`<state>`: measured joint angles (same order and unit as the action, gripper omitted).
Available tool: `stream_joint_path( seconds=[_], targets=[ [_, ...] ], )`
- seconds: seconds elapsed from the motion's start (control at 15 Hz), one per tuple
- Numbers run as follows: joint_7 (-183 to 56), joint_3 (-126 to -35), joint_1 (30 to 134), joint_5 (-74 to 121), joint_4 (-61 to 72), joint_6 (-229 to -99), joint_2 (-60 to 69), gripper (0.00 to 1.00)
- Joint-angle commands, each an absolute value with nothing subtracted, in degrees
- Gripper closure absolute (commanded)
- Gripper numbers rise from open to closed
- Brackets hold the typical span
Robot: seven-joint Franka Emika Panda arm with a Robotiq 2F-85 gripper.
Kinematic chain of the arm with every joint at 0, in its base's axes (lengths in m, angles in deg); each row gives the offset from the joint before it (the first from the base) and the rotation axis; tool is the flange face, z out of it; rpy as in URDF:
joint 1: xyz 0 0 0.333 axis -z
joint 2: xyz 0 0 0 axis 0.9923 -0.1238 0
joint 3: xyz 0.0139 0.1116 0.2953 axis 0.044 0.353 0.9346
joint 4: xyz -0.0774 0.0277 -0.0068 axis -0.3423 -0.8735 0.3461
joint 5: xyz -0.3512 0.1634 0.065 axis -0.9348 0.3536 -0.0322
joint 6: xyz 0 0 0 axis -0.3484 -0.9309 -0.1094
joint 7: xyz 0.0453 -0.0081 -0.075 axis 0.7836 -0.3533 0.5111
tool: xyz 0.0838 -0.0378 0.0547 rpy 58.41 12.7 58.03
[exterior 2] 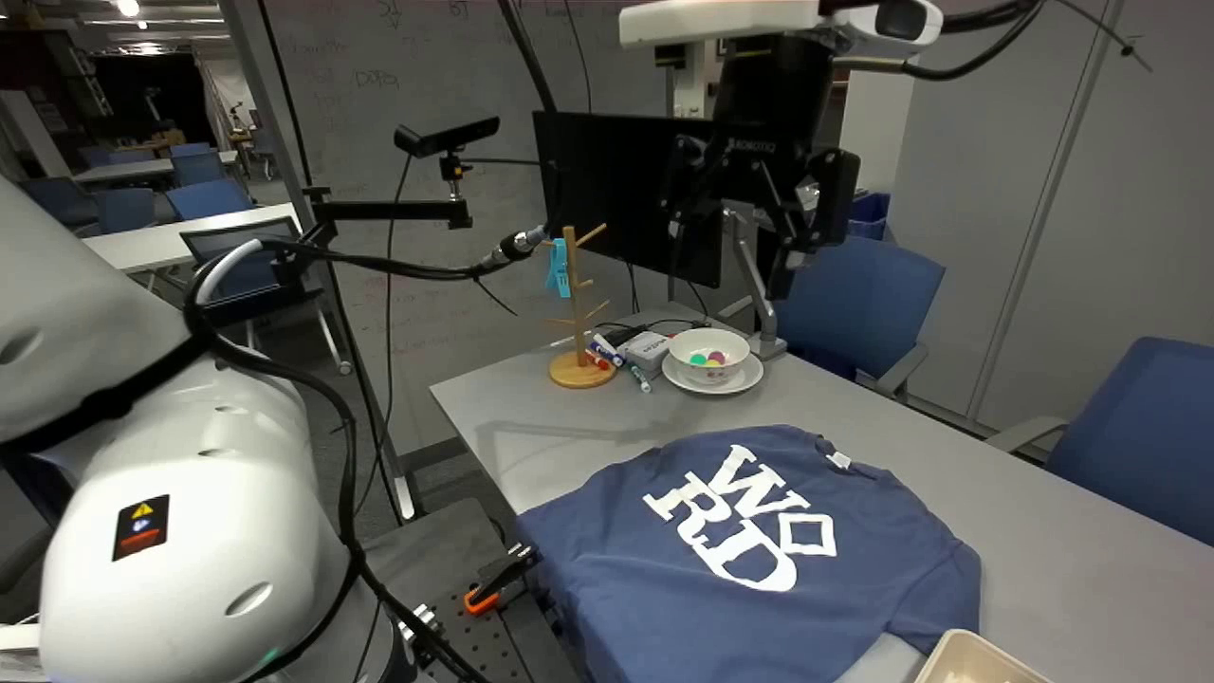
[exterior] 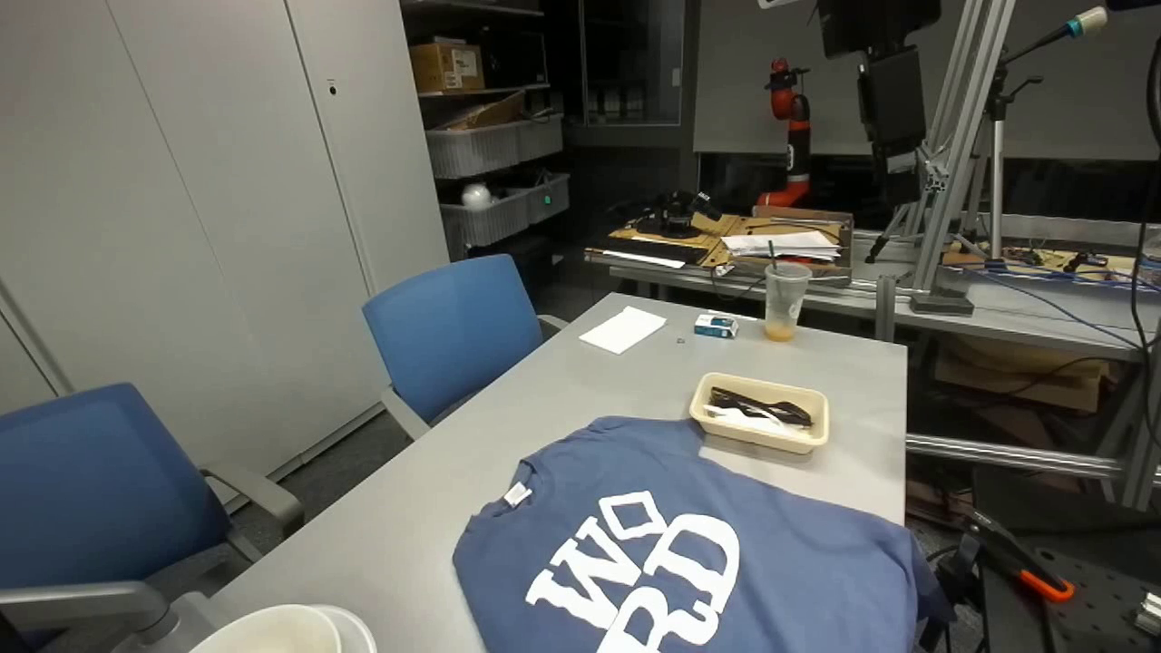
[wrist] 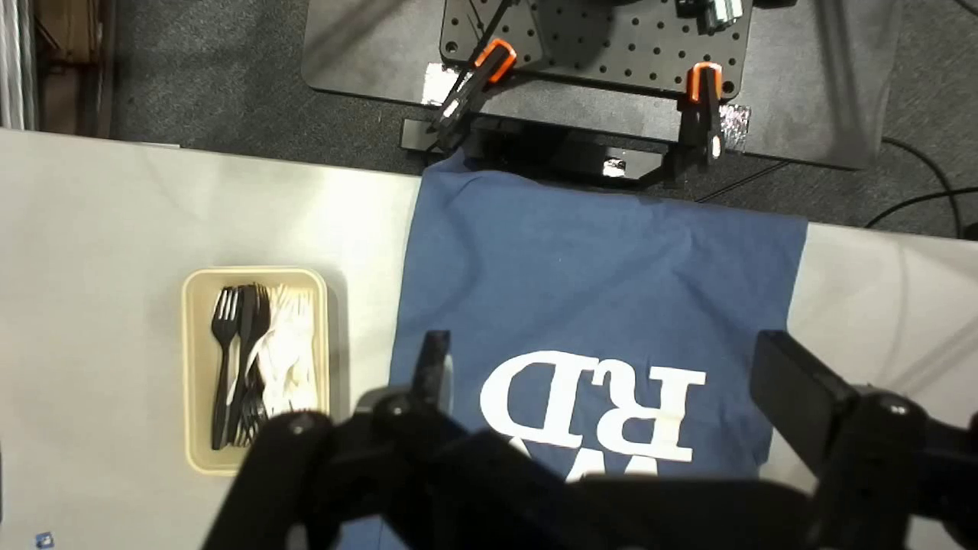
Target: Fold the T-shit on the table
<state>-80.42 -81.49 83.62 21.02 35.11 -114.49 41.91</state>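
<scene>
- Wrist view: the hand [wrist: 607, 359] occupies the lower part of the frame. Its fingers [wrist: 798, 397] are set wide apart; the T-shirt [wrist: 581, 305] is visible through the gap.
- Wrist view: the T-shirt lies spread on the worktop [wrist: 99, 221]. Its hem side reaches past the worktop edge. The white lettering [wrist: 564, 401] appears upside down and is partly covered by the hand.
- Wrist view: the tray [wrist: 200, 351] sits left of the T-shirt, apart from its body. Black cutlery [wrist: 244, 328] and white cutlery [wrist: 292, 336] lie inside.
- Wrist view: two clamps [wrist: 709, 114] with orange parts are located beyond the worktop edge, at the border of a perforated plate [wrist: 646, 46].
- In an exterior view, the neck label [exterior: 517, 494] of the T-shirt lies toward the blue chairs [exterior: 458, 336]; the opposite end drapes over the worktop edge. The tray is just beside one sleeve [exterior: 667, 435]; contact cannot be determined. Farther along the worktop are a white sheet [exterior: 623, 329], a small box [exterior: 716, 326] and an upright clear cup [exterior: 785, 295] with a straw [exterior: 772, 256]. Part of the hand shows at the upper edge.
- In an exterior view, the hand hangs high above the worktop, fingers apart. The T-shirt lies print side up. A wooden peg stand [exterior 2: 577, 323] carries a blue clip [exterior 2: 559, 267]. Marker pens [exterior 2: 607, 348] lie just beside its base. Near these, a bowl [exterior 2: 697, 376] holding coloured balls [exterior 2: 714, 359] rests on a plate [exterior 2: 753, 371]. A black monitor [exterior 2: 616, 209] stands behind.
</scene>
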Motion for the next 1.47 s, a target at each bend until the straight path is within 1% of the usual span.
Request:
stream_joint_path(
  seconds=[0.0, 0.4, 0.73, 0.8, 0.87, 0.93, 1.07, 1.4],
  targets=[
    [-80.5, -81.4, 83.8, 21.1, 35.0, -114.4, 41.9, 0.00],
    [-80.6, -81.4, 83.7, 21.1, 35.0, -114.5, 41.9, 0.00],
    [-82.2, -81.6, 83.5, 20.7, 35.7, -117.8, 42.2, 0.00],
    [-81.4, -80.2, 82.0, 22.0, 25.2, -118.3, 32.8, 0.00],
    [-79.8, -79.5, 82.1, 21.5, 24.2, -119.5, 32.1, 0.00],
    [-80.6, -80.5, 83.2, 21.3, 32.1, -119.3, 39.3, 0.00],
    [-80.5, -79.9, 83.0, 21.3, 30.5, -119.5, 37.3, 0.00],
    [-80.5, -80.4, 83.2, 21.3, 31.4, -119.5, 38.2, 0.00]
  ],
)
